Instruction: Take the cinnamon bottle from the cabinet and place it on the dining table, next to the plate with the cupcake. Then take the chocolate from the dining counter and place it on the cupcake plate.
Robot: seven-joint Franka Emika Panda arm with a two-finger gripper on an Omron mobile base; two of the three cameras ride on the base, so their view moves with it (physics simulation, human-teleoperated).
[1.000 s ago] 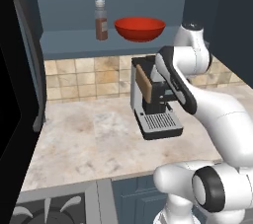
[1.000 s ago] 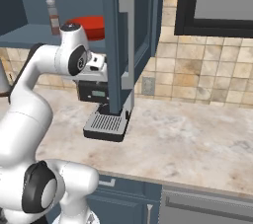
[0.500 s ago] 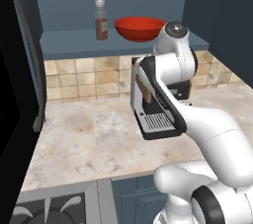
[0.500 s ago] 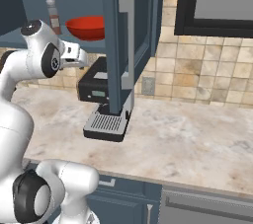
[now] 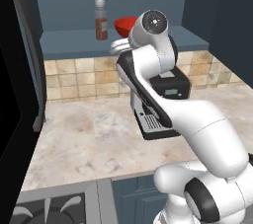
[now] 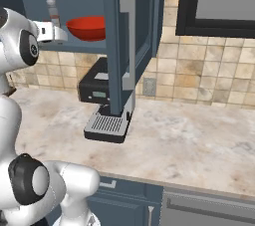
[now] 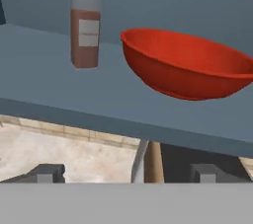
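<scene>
cinnamon bottle (image 7: 85,24) sits upper left of frame, ahead of my hand (image 7: 126,172), which is spread wide, level, facing the cabinet (image 7: 74,97) shelf

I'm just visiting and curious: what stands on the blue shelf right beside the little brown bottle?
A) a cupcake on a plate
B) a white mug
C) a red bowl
C: the red bowl sits on the cabinet shelf beside the cinnamon bottle, apart from it.
</scene>
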